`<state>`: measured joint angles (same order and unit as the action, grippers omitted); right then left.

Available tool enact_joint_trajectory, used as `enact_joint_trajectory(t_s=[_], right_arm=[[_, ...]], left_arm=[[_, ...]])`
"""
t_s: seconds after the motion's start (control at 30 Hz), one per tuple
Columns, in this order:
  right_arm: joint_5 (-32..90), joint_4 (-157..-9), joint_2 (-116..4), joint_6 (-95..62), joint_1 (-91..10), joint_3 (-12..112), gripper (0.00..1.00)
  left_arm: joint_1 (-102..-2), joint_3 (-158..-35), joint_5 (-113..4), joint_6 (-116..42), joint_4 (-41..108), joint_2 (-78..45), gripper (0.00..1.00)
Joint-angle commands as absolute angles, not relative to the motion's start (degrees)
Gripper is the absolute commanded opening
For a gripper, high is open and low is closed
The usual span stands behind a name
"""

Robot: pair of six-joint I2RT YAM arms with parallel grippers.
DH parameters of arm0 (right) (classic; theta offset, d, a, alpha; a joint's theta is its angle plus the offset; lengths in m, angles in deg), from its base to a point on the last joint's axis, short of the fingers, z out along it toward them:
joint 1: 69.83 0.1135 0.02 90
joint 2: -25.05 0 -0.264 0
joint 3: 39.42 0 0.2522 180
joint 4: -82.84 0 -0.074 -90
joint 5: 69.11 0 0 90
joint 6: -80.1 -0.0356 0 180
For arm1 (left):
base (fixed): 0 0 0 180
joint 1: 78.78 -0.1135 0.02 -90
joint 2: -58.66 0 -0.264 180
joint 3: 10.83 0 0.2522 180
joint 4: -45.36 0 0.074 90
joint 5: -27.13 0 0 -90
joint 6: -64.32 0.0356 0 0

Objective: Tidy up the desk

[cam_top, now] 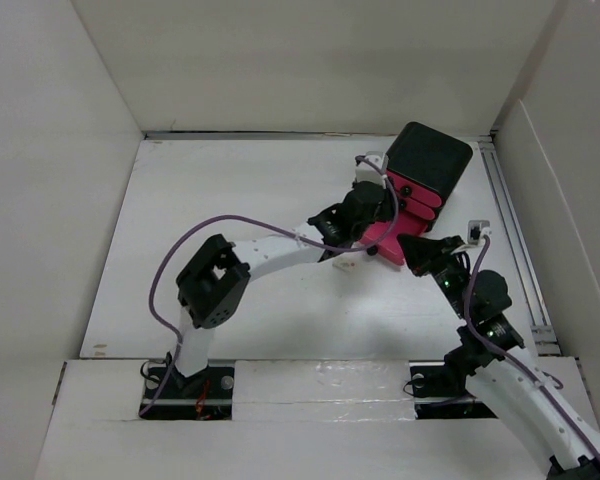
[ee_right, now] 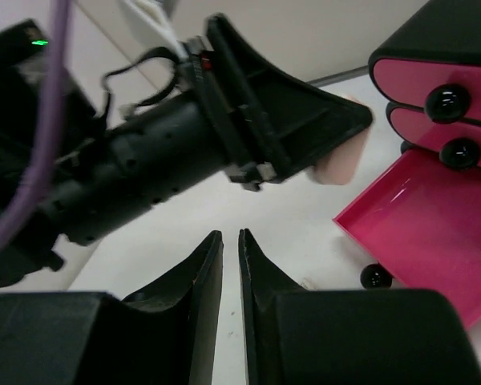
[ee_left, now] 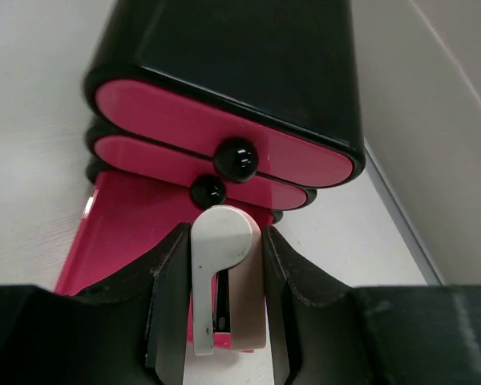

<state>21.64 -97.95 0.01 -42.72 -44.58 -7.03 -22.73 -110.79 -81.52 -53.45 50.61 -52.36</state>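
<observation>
The white worktop (cam_top: 230, 200), walled at the far side, left and right, fills the view. A black box (cam_top: 432, 158) with three pink drawers stands near its far right corner. The upper two drawers are closed and the bottom drawer (cam_top: 385, 243) is pulled out. Above this open drawer, the left end effector (ee_left: 223, 245) clamps a white rounded object (ee_left: 222, 228). The right end effector (ee_right: 229, 241), near the drawer's front, has its jaws narrowed to a slit around nothing. The left arm (ee_right: 144, 160) crosses ahead of it.
</observation>
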Motion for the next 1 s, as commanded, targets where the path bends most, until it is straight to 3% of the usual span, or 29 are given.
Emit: enact_joint_trajectory(t_s=[0.0, 0.23, 0.4, 0.5, 0.63, 0.67, 0.8, 0.97], right_arm=[[18.43, -96.42, 2.54, -42.24, -43.99, -6.33, 0.2], [16.15, -95.27, 5.8, -42.5, -43.99, -7.2, 0.21], [17.64, -95.88, 4.49, -43.03, -43.99, -6.94, 0.21], [18.07, -96.32, 3.26, -43.12, -43.99, -6.94, 0.21], [17.55, -96.67, 2.55, -43.12, -43.99, -7.03, 0.21], [17.64, -97.11, 2.29, -43.21, -43.99, -7.2, 0.21], [17.82, -97.29, 1.76, -43.03, -43.99, -7.2, 0.21], [18.34, -97.64, 1.23, -43.21, -43.99, -7.12, 0.21]], left_arm=[[-24.54, -115.9, -75.45, -52.22, 49.62, -58.3, 0.05], [-25.08, -122.06, -73.06, -53.28, 48.39, -65.52, 0.11], [-25.08, -123.12, -73.59, -53.28, 48.39, -67.46, 0.24], [-25.08, -122.6, -73.68, -53.19, 48.21, -67.2, 0.38], [-25.08, -120.14, -73.07, -52.76, 47.69, -65.18, 0.67], [-25.08, -119.61, -73.24, -52.67, 46.9, -63.52, 0.69], [-25.08, -109.52, -74.47, -53.1, 51.63, -55.35, 0.69], [-24.47, -92.55, -78.94, -55.65, 55.16, -43.32, 0.42]])
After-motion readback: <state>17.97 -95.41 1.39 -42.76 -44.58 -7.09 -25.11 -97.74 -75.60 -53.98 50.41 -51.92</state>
